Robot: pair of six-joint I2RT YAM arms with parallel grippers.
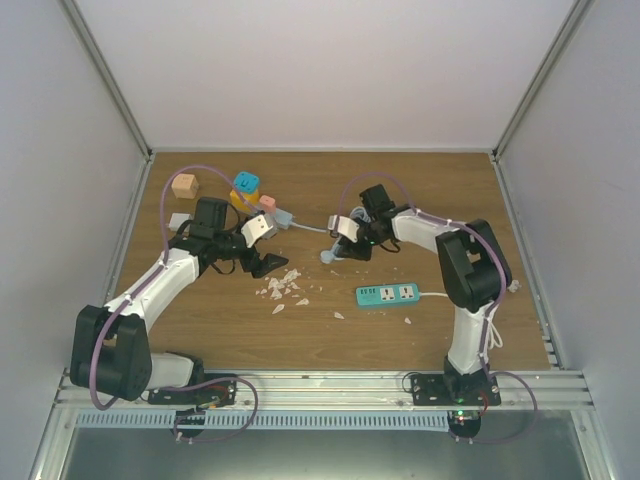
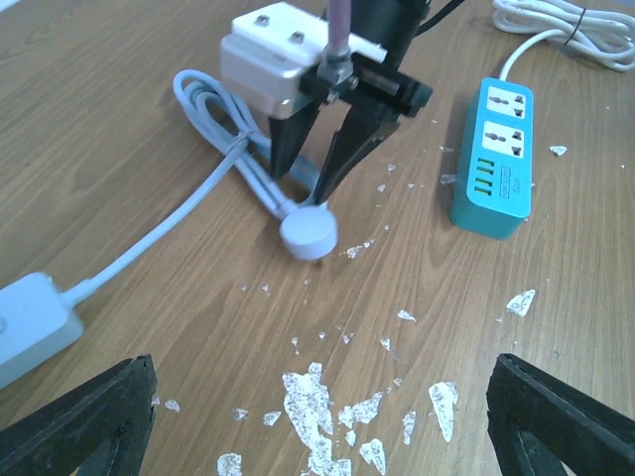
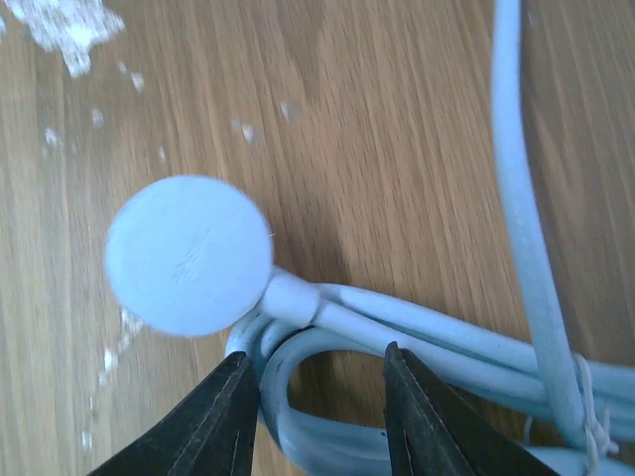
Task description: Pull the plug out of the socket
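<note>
The socket, a pale grey-blue power strip, lies at the table's middle back; its end shows at the lower left of the left wrist view. Its thin pale cable runs to a tied bundle. The round pale-blue plug lies on the wood, apart from both strips, and shows in both wrist views. My right gripper is partly shut, its fingers straddling a cable loop just behind the plug. My left gripper is open wide and empty, left of the plug.
A teal power strip with a white cable lies at the right. Coloured blocks stand at the back left. White flakes are scattered on the wood between the arms. Walls enclose the table.
</note>
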